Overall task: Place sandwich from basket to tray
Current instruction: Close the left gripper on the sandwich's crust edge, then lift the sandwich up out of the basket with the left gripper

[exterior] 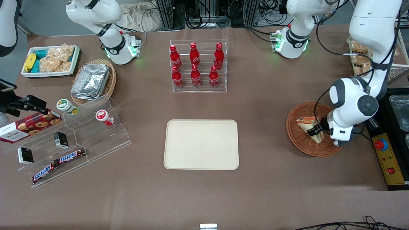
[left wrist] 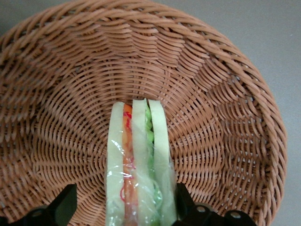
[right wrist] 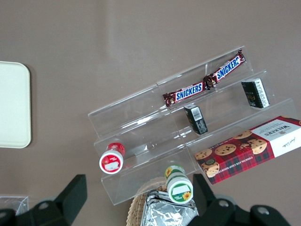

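Front view first, reading from its left edge across: we see the tray (exterior: 201, 144) lying flat on the table, well apart from our jaws and toward the parked arm's end, then the basket (exterior: 298, 135) directly under them, with the gripper (exterior: 314, 131) lowered into it over the sandwich (exterior: 307, 123). In the left wrist view the sandwich (left wrist: 138, 165) stands on edge between our fingers (left wrist: 63, 205), bread slices facing each pad. One jaw sits close against the wrap while the other looks well clear of it, so we judge the jaws wide and not yet closed, though contact on the near side is hard to confirm. The basket (left wrist: 225, 117) weave rises around the jaws on every side. Risks from here, as we judge them: the slick clear wrap could slide as the pads close, the soft wedge could be crushed by too much squeeze, or an off-centre grip could tip it against the basket wall and drag the light basket along.
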`<state>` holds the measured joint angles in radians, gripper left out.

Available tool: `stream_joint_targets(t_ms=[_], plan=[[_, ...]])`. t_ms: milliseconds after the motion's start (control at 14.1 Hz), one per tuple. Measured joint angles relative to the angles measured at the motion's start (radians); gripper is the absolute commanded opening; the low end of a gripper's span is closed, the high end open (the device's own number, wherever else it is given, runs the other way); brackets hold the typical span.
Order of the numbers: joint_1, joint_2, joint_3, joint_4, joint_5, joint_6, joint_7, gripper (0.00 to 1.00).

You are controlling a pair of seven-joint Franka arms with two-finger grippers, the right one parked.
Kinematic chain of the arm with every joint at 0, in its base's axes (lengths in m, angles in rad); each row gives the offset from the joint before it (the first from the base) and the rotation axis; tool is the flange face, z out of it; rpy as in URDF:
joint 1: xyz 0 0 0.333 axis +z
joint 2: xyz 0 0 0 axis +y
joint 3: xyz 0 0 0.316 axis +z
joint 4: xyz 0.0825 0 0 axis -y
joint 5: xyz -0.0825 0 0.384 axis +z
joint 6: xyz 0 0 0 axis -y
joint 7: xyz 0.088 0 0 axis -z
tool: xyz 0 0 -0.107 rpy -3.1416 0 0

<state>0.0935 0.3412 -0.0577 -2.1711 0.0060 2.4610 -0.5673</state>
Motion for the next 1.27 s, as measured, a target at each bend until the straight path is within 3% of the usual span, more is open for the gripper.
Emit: stream_joint_targets(t_ms=[141, 212, 283, 495, 707, 1273], plan=[[-0.006, -0.001, -0.011, 0.002, 0.000, 0.002, -0.035, 0.33], [-0.008, -0.001, -0.022, 0.005, 0.000, 0.002, -0.054, 0.06], [-0.010, -0.003, -0.030, 0.008, 0.000, 0.002, -0.071, 0.00], [-0.011, -0.022, -0.035, 0.020, 0.000, -0.039, -0.075, 0.00], [-0.010, -0.073, -0.040, 0.092, 0.000, -0.218, -0.060, 0.00], [-0.012, -0.136, -0.148, 0.582, -0.006, -0.785, -0.045, 0.00]])
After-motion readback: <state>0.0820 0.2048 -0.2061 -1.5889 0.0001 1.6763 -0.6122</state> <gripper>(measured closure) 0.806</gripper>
